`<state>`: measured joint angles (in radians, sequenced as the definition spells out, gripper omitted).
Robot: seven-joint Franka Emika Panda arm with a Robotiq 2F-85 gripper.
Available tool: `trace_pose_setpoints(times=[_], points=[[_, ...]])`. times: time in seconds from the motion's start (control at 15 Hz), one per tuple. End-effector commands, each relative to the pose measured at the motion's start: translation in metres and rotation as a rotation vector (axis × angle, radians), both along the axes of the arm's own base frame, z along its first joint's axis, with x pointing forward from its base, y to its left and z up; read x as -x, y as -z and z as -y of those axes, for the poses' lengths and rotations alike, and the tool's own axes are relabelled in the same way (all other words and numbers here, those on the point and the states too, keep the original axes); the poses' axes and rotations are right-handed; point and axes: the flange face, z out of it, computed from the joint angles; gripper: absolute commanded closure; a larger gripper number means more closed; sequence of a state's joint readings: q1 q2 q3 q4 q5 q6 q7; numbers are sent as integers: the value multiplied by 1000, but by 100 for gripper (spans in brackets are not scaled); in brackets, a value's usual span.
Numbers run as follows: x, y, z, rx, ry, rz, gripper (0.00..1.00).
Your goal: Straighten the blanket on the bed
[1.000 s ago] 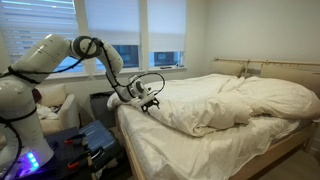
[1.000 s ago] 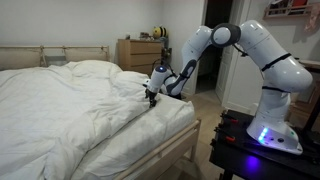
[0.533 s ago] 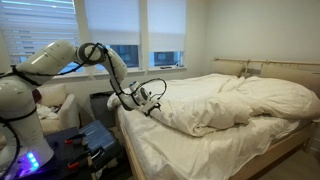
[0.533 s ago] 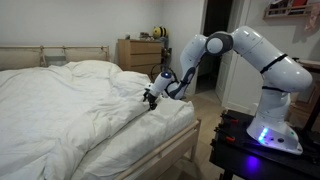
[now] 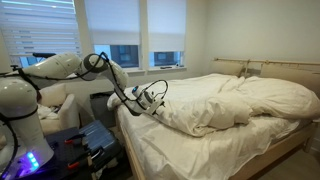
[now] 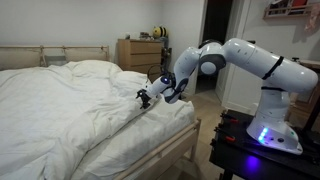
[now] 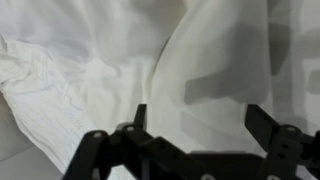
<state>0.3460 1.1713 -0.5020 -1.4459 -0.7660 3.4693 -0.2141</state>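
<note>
The puffy off-white blanket point(image 5: 235, 100) lies bunched and wrinkled over the upper part of the bed point(image 5: 215, 165), its folded edge near the foot. It also shows in an exterior view point(image 6: 70, 95), and fills the wrist view point(image 7: 150, 60). My gripper point(image 5: 155, 103) hovers at the blanket's lower corner near the foot edge, also seen in an exterior view point(image 6: 145, 97). In the wrist view the gripper point(image 7: 200, 115) has its fingers spread wide over the fabric, holding nothing.
Bare white sheet point(image 5: 170, 150) covers the foot of the mattress. A white armchair point(image 5: 55, 105) stands by the windows. A wooden dresser point(image 6: 140, 52) stands against the far wall. The wooden headboard point(image 5: 280, 68) is at the far end.
The arm has lowered and reached further forward, bringing the gripper down closer to the blanket's corner. The blanket has not visibly moved.
</note>
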Motion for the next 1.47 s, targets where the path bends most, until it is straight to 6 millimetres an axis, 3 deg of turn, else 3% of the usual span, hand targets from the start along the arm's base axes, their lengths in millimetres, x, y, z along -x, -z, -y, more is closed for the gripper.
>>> trace_pose_setpoints(times=[0.0, 0.27, 0.33, 0.47, 0.73, 1.0, 1.2, 1.4], points=[[-27, 12, -17, 8, -8, 86, 0], [-22, 47, -16, 35, 20, 79, 0], [-20, 54, -14, 43, 28, 75, 25], [-17, 64, -12, 52, 48, 78, 34], [-12, 68, -10, 54, 85, 77, 66], [-4, 56, -6, 46, 149, 1, 96], [11, 35, -6, 74, 178, -87, 100], [22, 1, -6, 128, 198, -155, 98]])
